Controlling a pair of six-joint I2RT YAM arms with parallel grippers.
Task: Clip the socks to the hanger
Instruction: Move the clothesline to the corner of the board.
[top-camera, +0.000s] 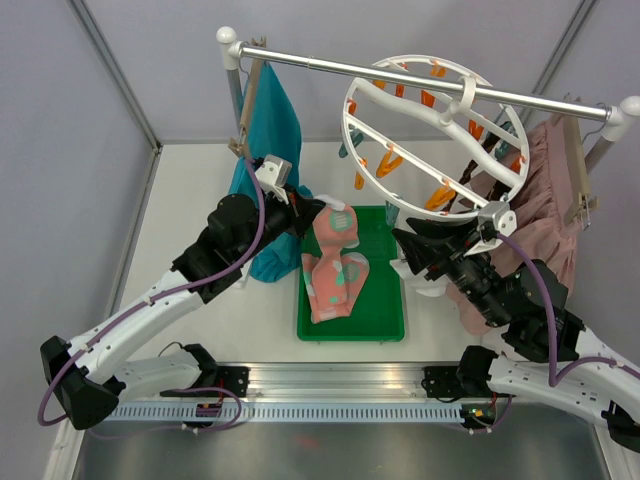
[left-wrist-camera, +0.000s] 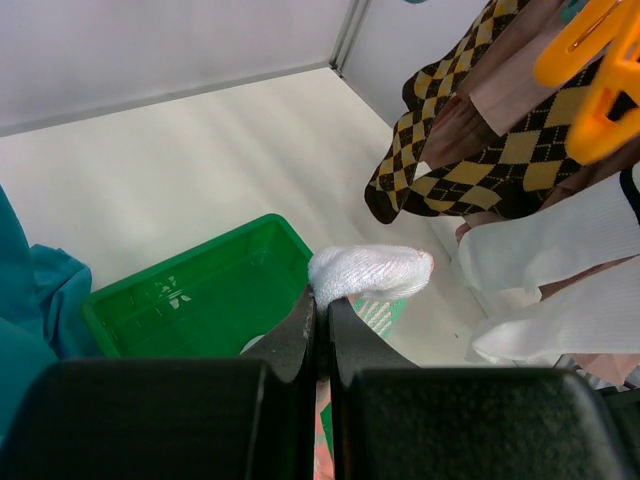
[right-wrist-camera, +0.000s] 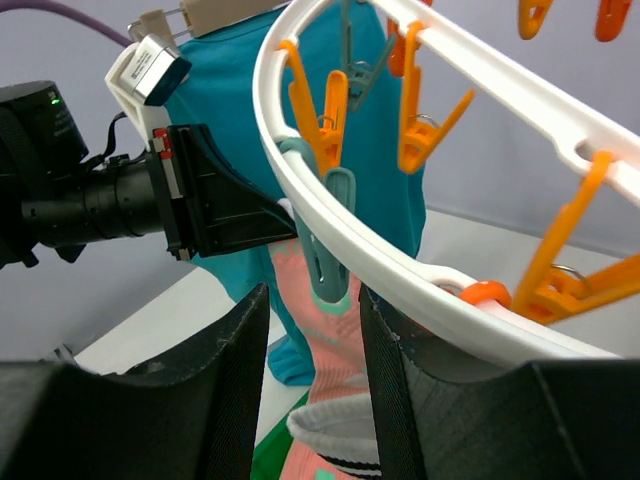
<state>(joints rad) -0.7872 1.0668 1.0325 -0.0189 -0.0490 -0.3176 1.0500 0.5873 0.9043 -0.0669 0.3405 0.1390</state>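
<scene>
My left gripper (top-camera: 322, 210) is shut on a pink sock (top-camera: 338, 228) with mint patches and holds it up above the green tray (top-camera: 385, 330). In the left wrist view the jaws (left-wrist-camera: 322, 300) pinch it just below its white toe (left-wrist-camera: 370, 272). The white ring hanger (top-camera: 352, 135) hangs from the rail. My right gripper (right-wrist-camera: 315, 300) is open, its fingers either side of a teal clip (right-wrist-camera: 335, 235) on the ring's rim (right-wrist-camera: 400, 262). The held sock (right-wrist-camera: 315, 320) hangs right behind that clip. Argyle socks (left-wrist-camera: 480, 130) and white socks (left-wrist-camera: 560, 260) hang from orange clips (left-wrist-camera: 590, 60).
Another pink sock (top-camera: 335, 285) lies in the tray. A teal garment (top-camera: 270, 130) hangs at the rail's left end, close to my left arm. A dusty-pink skirt (top-camera: 545, 200) hangs at the right, behind my right arm. Grey walls enclose the white table (top-camera: 190, 200).
</scene>
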